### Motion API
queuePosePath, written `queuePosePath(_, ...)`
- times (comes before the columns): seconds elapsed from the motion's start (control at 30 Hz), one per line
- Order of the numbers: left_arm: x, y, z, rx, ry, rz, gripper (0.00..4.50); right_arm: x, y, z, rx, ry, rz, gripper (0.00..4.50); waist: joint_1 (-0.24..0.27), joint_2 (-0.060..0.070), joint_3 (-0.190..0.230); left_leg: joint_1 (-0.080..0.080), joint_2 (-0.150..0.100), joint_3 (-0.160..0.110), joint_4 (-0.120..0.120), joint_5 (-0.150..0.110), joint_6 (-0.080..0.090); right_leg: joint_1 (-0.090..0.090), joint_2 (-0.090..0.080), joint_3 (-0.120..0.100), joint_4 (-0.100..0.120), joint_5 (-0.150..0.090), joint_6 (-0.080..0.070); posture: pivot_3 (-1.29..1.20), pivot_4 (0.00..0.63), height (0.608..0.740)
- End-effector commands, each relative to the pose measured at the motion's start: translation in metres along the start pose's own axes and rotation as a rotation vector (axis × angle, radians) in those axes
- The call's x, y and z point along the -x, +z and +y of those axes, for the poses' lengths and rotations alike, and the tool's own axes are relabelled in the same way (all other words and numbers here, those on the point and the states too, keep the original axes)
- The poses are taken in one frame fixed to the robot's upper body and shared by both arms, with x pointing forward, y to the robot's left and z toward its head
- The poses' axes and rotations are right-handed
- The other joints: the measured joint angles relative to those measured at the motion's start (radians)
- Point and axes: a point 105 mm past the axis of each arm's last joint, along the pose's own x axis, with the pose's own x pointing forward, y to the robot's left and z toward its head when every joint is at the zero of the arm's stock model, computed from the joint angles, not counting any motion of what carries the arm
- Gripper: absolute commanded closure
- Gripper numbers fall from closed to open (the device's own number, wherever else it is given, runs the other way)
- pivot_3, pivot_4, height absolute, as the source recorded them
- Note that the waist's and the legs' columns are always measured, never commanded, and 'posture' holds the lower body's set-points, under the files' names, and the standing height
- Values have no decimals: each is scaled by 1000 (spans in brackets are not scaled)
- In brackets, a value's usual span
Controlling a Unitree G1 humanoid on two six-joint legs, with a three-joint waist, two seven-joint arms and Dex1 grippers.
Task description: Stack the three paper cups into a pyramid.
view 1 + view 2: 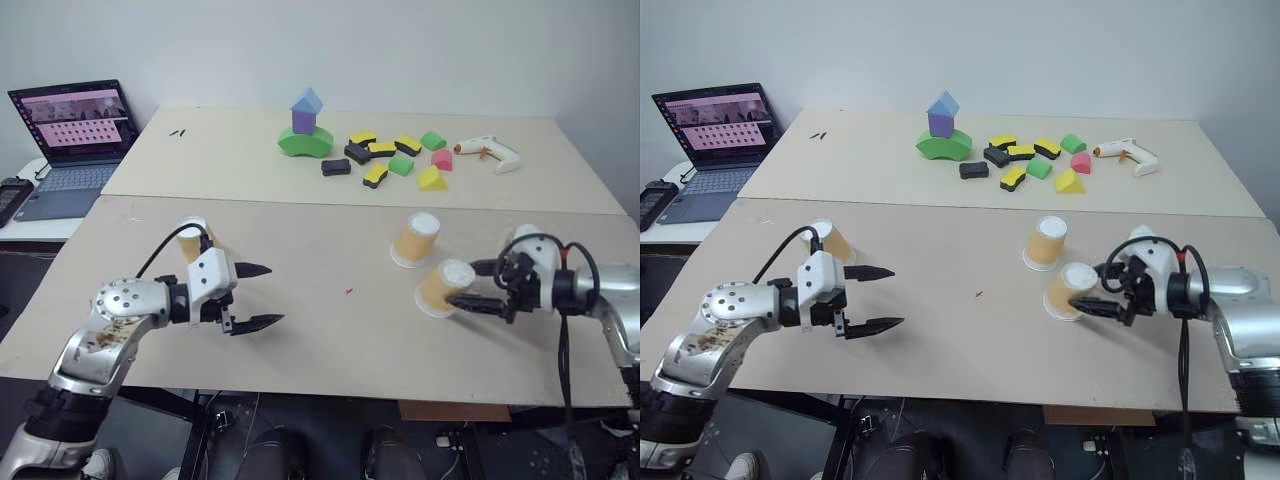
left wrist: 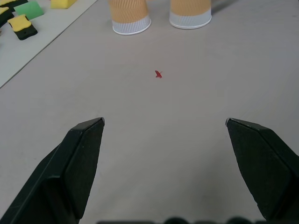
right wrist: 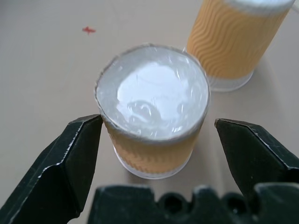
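Note:
Three tan-orange paper cups stand upside down on the near table. One cup point(image 1: 192, 240) sits at the left, partly hidden behind my left gripper point(image 1: 272, 294), which hovers open over bare table with nothing between its fingers. A second cup point(image 1: 416, 240) stands right of centre. The third cup point(image 1: 444, 288) stands just in front of it. My right gripper point(image 3: 159, 122) is open with a finger on each side of this third cup point(image 3: 154, 121), a small gap showing only on the right side. No cup rests on top of another.
The far table holds a green-purple-blue block tower point(image 1: 305, 128), scattered foam blocks point(image 1: 390, 158) and a white glue gun point(image 1: 488, 152). A laptop point(image 1: 75, 150) stands at the far left. A small red mark point(image 1: 348, 291) lies mid-table between my grippers.

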Motion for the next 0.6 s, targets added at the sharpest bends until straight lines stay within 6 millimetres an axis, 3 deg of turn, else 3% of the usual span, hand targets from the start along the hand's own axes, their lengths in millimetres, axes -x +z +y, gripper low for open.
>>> queuePosePath(0.03, 1, 5, 1, -30, 7, -2, 53, 1, 21, 4, 37, 22, -47, 0, 0, 0, 0, 0, 0, 0, 0, 0, 0, 0, 0, 0, 0, 0, 0, 0, 150, 691)
queuePosePath(0.4, 0, 5, 3, -33, 14, 7, 53, -5, 21, 9, 33, 45, -48, 0, -3, 0, 0, 0, 0, 0, 0, 0, 0, 0, 1, 0, 0, 0, 0, 0, 150, 691)
queuePosePath(0.43, 0, 6, 4, -33, 17, 5, 0, -5, 22, 9, 31, 47, -52, 516, -4, 0, 0, 0, 0, 0, 0, 0, 0, 0, 1, 0, 0, 0, 0, 0, 150, 691)
queuePosePath(0.53, 0, 7, 5, -39, 20, 10, 0, -6, 24, 8, 29, 46, -62, 1441, -5, 0, 0, 0, 0, 0, 0, 0, 0, 0, 2, 0, 0, 0, 0, 0, 150, 691)
queuePosePath(0.6, 0, 6, 6, -38, 21, 11, 0, -8, 31, 10, 32, 58, -94, 1590, -5, 0, 0, 0, 0, 0, 0, 0, 0, 0, 2, 0, 0, 0, 0, 0, 150, 691)
